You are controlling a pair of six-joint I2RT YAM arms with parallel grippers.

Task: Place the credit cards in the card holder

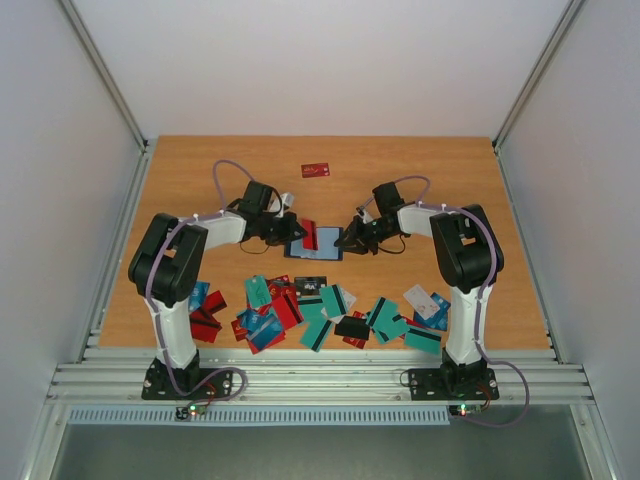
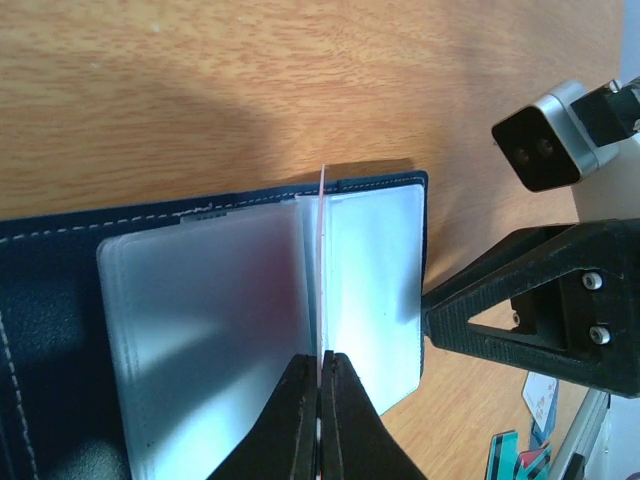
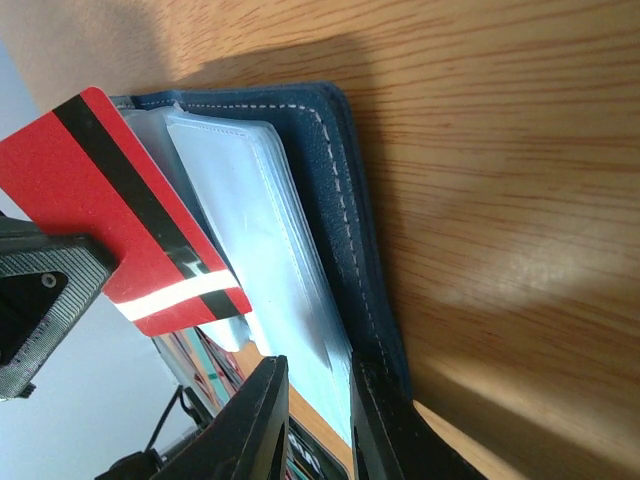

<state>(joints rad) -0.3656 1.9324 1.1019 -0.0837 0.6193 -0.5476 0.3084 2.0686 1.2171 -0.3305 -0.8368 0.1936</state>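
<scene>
The dark navy card holder (image 1: 322, 250) lies open on the table between both arms, its clear sleeves up. My left gripper (image 1: 293, 237) is shut on a red card with a black stripe (image 1: 309, 234). In the left wrist view the gripper (image 2: 320, 400) holds this card (image 2: 322, 200) edge-on, standing between the holder's (image 2: 60, 240) sleeves. My right gripper (image 1: 349, 241) is at the holder's right edge. In the right wrist view the gripper (image 3: 318, 420) has its jaws still partly open around the holder's (image 3: 340, 170) cover edge and sleeves, with the red card (image 3: 100, 190) above.
Several loose cards, teal, red, blue, white and black (image 1: 320, 310), lie spread along the near side of the table between the arm bases. One red card (image 1: 316, 170) lies alone at the far side. The right gripper's finger (image 2: 500, 320) touches the holder's edge.
</scene>
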